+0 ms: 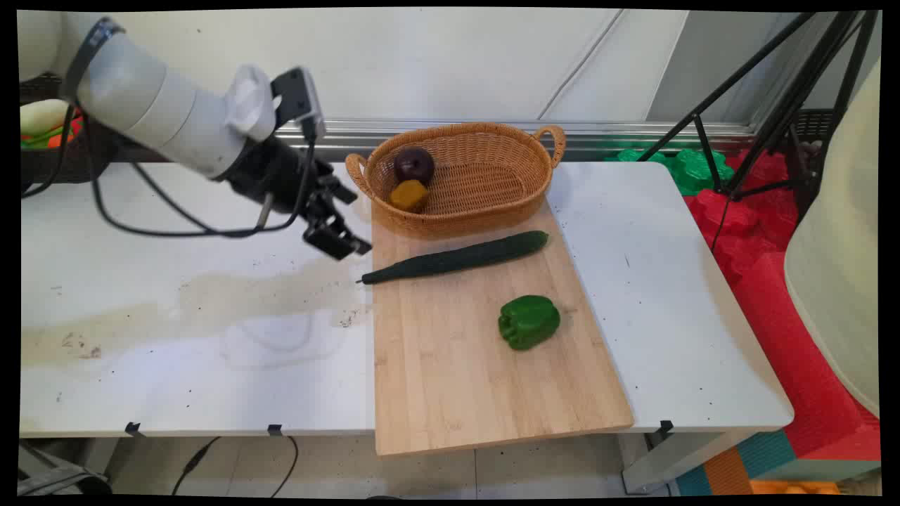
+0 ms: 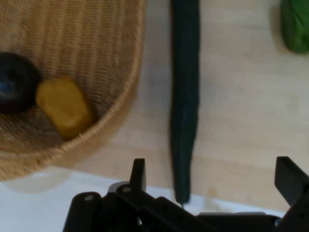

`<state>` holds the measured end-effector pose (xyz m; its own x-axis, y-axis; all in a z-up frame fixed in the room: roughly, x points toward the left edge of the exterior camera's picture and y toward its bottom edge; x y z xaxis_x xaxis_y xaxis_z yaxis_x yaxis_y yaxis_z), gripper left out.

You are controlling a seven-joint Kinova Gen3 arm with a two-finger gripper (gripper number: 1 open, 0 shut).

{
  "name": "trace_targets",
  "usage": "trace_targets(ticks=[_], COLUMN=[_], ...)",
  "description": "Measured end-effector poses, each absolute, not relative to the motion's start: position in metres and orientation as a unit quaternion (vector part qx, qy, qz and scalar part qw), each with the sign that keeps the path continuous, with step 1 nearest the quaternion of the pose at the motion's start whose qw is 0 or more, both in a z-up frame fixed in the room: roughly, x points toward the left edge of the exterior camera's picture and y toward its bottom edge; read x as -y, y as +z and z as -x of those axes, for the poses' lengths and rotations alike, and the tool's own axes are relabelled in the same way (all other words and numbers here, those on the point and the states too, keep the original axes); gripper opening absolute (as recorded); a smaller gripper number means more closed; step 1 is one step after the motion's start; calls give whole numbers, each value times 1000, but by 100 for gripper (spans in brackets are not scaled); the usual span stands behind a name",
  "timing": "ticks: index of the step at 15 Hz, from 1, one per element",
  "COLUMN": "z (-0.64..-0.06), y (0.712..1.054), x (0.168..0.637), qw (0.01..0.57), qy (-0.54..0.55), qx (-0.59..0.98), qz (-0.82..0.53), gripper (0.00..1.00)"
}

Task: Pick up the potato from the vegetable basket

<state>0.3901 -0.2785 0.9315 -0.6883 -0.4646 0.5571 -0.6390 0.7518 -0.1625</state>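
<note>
Looking down from above the near side of the desk (image 1: 176, 365), fixed, facing across it to the wall behind, far enough back to take in the whole cutting board (image 1: 478, 365) and the floor to the right. Riding on the hand in the other view, close in, peering along the gripper (image 2: 212, 181) with its linkage rising from the bottom edge. Shared between both: the wicker basket (image 1: 492, 204) (image 2: 96, 58), the dark round fruit (image 1: 413, 164) (image 2: 14, 82) and yellow piece (image 1: 409, 195) (image 2: 65, 106) inside it, the cucumber (image 1: 457, 258) (image 2: 184, 96), and an edge of the green pepper (image 1: 529, 322) (image 2: 295, 24).
</note>
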Motion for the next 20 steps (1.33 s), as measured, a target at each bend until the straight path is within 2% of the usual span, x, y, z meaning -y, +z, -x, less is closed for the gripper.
trace_targets(ticks=[8,20], z=[-382,-361], y=[934,872], x=[359,457], qw=[242,207], qy=[210,192], qx=[874,853], qz=[-365,-440], gripper=[100,100])
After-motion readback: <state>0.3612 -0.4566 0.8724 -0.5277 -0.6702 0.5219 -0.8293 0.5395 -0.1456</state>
